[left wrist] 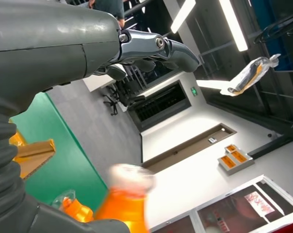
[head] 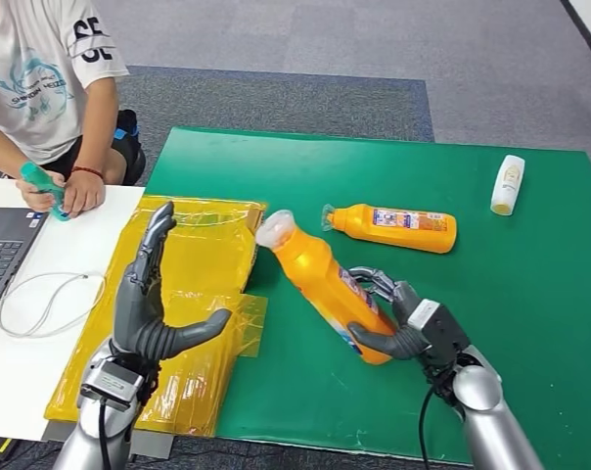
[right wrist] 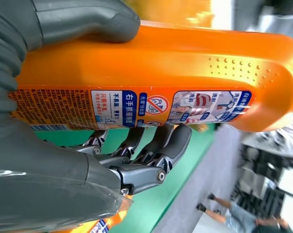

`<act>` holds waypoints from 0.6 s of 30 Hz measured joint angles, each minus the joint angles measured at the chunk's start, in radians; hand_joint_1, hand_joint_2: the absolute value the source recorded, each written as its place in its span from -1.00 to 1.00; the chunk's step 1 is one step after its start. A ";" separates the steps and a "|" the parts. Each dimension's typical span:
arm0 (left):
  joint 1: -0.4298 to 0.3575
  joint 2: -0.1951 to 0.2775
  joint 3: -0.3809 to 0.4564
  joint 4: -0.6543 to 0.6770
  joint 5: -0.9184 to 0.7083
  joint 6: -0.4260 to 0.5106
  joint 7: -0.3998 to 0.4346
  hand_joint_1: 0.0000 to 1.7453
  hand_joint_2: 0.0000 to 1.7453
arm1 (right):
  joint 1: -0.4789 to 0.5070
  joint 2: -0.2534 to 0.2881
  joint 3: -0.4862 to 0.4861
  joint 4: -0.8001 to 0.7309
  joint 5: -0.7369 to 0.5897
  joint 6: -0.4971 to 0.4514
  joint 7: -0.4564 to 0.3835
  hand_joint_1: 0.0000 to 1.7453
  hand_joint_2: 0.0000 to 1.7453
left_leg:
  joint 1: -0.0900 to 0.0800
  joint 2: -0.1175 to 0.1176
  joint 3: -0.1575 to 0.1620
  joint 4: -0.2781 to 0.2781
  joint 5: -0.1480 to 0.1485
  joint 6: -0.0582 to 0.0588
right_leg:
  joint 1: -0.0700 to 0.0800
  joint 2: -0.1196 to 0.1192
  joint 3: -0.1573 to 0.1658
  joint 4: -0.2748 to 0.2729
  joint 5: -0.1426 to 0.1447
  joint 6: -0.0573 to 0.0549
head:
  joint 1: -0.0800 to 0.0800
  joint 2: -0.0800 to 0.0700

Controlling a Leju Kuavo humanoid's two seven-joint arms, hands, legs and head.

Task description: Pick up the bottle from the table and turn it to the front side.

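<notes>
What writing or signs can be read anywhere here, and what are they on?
"右手抓握瓶身", white on blue: label of the held bottle, gripped by the right hand.
A red crossed-circle sign: same label.
Other print on that label: too small to read.
Label on the lying bottle: too small.
Print on the person's shirt: large dark figures cut off, lettering blurred.
Small white bottle: unreadable.

Grey carpet floor [head: 426, 49]; ceiling strip lights [left wrist: 233, 24].

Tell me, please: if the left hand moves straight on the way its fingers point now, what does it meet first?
Probably nothing: the left hand is open, fingers pointing up and forward above the yellow sheet. The held orange bottle lies to its right. Depth is uncertain.
</notes>
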 joint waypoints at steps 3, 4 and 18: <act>0.009 -0.005 -0.002 -0.001 -0.008 0.004 0.000 -1.00 1.00 | 0.017 0.031 -0.047 -0.014 -0.056 0.038 -0.002 1.00 1.00 | 0.000 0.000 0.000 0.000 0.000 0.000 | 0.000 0.000 0.000 0.000 0.000 0.000 | 0.000 0.000; 0.012 -0.007 -0.003 -0.001 -0.012 0.007 0.000 -1.00 1.00 | 0.023 0.039 -0.058 -0.018 -0.072 0.051 -0.004 1.00 1.00 | 0.000 0.000 0.000 0.000 0.000 0.000 | 0.000 0.000 0.000 0.000 0.000 0.000 | 0.000 0.000; 0.015 -0.027 0.026 0.041 0.096 -0.050 0.033 -1.00 1.00 | 0.053 0.093 -0.104 -0.078 -0.086 0.090 -0.039 1.00 1.00 | 0.000 0.000 0.000 0.000 0.000 0.000 | 0.000 0.000 0.000 0.000 0.000 0.000 | 0.000 0.000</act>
